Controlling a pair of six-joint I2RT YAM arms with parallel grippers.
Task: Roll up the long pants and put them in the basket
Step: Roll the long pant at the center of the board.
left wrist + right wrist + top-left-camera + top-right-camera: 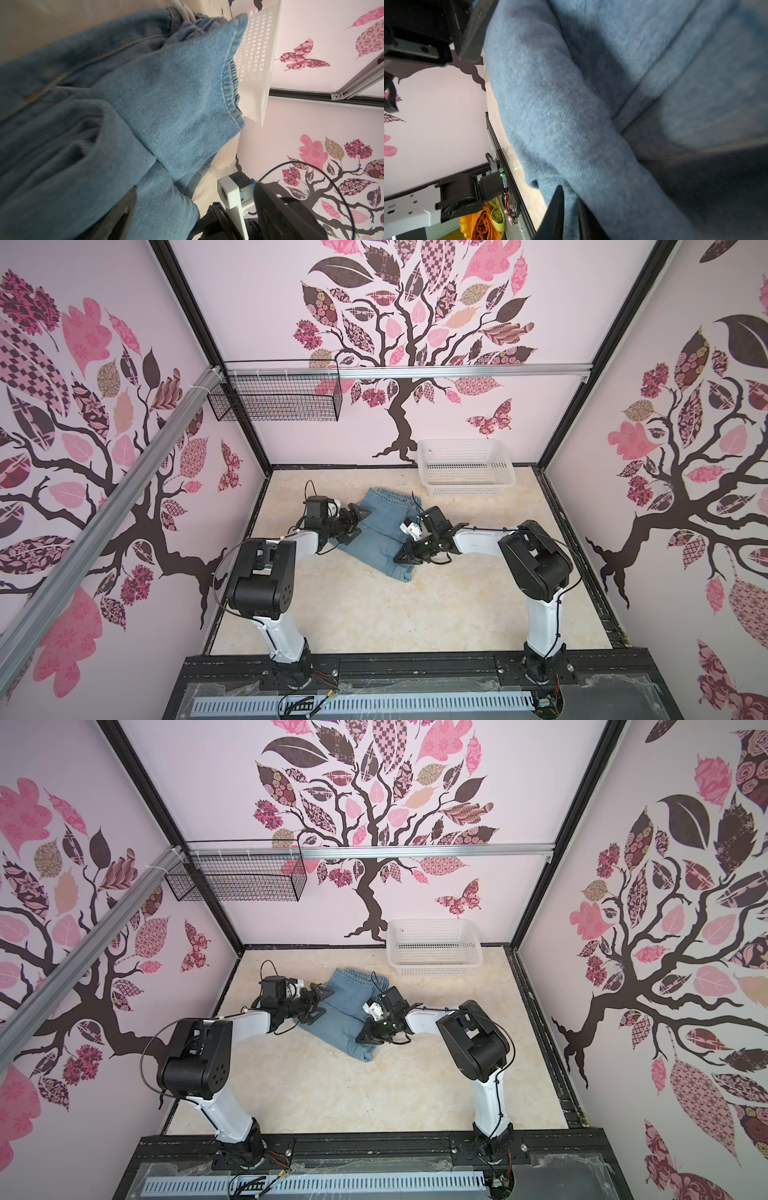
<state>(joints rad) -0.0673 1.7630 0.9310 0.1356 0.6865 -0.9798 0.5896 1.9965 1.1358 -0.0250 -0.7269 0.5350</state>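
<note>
The 2 top views look steeply down from high at the front onto the same whole tabletop (374, 614) and back wall (257, 302), while the 2 wrist cameras sit very close to the long pants (166, 104), facing across them toward each other.

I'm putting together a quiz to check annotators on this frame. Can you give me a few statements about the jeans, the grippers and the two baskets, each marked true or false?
1. The long pants lie inside the white basket. False: they lie folded on the table in front of it, and the basket is empty.
2. The left gripper has its jaws open at the edge of the pants. True.
3. The right gripper has its jaws closed on denim. True; the right wrist view shows cloth between them.
4. The black wire basket stands on the table. False: it hangs from the rail on the back wall.
</note>
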